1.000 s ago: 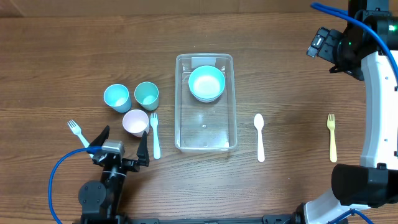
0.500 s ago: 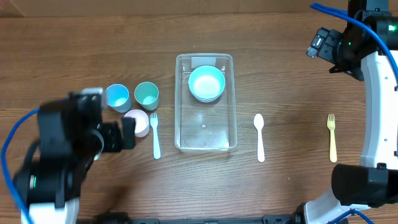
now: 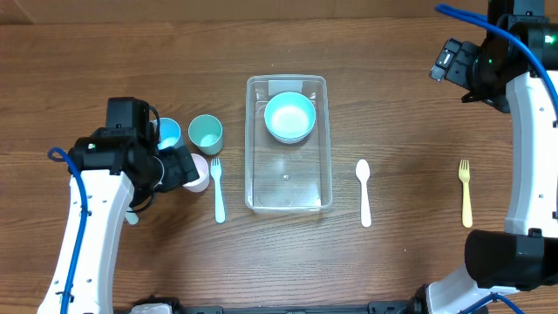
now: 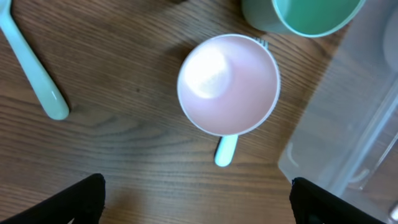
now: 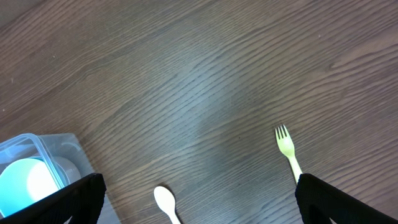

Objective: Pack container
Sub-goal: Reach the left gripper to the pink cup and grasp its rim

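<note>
The clear container (image 3: 288, 199) stands mid-table with a light-blue bowl (image 3: 289, 116) in its far end. A blue cup (image 3: 167, 133), a green cup (image 3: 206, 133) and a pink cup (image 3: 200, 174) stand left of it. My left gripper (image 3: 179, 170) hovers over the pink cup (image 4: 227, 84), open and empty, its fingers (image 4: 198, 199) spread wide. My right gripper (image 3: 453, 63) is high at the far right, open and empty (image 5: 199, 199). Its view shows the container's corner (image 5: 68, 146).
A light-blue fork (image 3: 216, 187) lies between the pink cup and the container, its handle (image 4: 225, 149) poking out below the cup. A white spoon (image 3: 364, 192) and a yellow fork (image 3: 466, 192) lie right of the container. Another pale utensil handle (image 4: 34, 68) lies left of the cup.
My left arm has turned its gripper by the pink cup, covering the white fork at the left. The right arm has not moved.
</note>
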Action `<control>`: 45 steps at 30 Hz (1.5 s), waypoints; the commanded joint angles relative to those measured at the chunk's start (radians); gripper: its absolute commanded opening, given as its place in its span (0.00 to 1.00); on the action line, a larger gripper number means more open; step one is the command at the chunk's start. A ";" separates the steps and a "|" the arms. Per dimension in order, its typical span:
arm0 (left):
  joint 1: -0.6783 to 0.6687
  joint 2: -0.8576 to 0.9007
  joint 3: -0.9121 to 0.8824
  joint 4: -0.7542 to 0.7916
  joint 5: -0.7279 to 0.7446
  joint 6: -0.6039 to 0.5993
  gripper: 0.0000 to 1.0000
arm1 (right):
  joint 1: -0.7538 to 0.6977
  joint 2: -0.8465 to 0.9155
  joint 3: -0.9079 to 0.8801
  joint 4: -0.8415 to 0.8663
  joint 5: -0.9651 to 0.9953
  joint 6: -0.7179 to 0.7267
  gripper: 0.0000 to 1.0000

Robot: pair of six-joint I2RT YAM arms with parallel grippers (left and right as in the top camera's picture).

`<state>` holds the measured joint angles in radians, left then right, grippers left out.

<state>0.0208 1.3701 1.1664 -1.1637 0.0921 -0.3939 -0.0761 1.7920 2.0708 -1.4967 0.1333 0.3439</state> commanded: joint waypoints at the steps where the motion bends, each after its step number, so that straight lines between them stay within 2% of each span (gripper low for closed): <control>1: 0.005 -0.001 -0.071 0.047 -0.040 -0.065 0.86 | 0.001 -0.008 0.005 0.002 0.000 0.005 1.00; 5: 0.009 -0.001 -0.149 0.146 -0.035 -0.090 0.63 | 0.001 -0.008 0.005 0.002 0.000 0.005 1.00; 12: 0.010 0.014 -0.172 0.250 -0.019 -0.106 0.60 | 0.001 -0.008 0.005 0.002 0.000 0.005 1.00; 17: 0.010 0.093 -0.172 0.290 -0.036 -0.130 0.59 | 0.001 -0.008 0.005 0.002 0.000 0.005 1.00; 19: 0.010 0.135 -0.172 0.306 -0.035 -0.130 0.53 | 0.001 -0.008 0.005 0.002 0.000 0.005 1.00; 24: 0.010 0.179 -0.172 0.335 -0.013 -0.130 0.29 | 0.001 -0.008 0.005 0.002 0.000 0.005 1.00; 29: 0.010 0.179 -0.170 0.338 0.013 -0.125 0.23 | 0.001 -0.008 0.005 0.002 0.000 0.005 1.00; 36: 0.010 0.178 -0.168 0.337 0.014 -0.122 0.04 | 0.001 -0.008 0.005 0.002 0.000 0.005 1.00; 41: 0.010 0.178 -0.117 0.280 0.014 -0.122 0.04 | 0.001 -0.008 0.005 0.002 0.000 0.005 1.00; 45: 0.003 0.178 0.035 0.150 0.034 -0.095 0.04 | 0.001 -0.008 0.005 0.002 0.000 0.005 1.00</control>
<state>0.0216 1.5478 1.0573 -0.9543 0.0937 -0.5209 -0.0761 1.7920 2.0708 -1.4963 0.1337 0.3431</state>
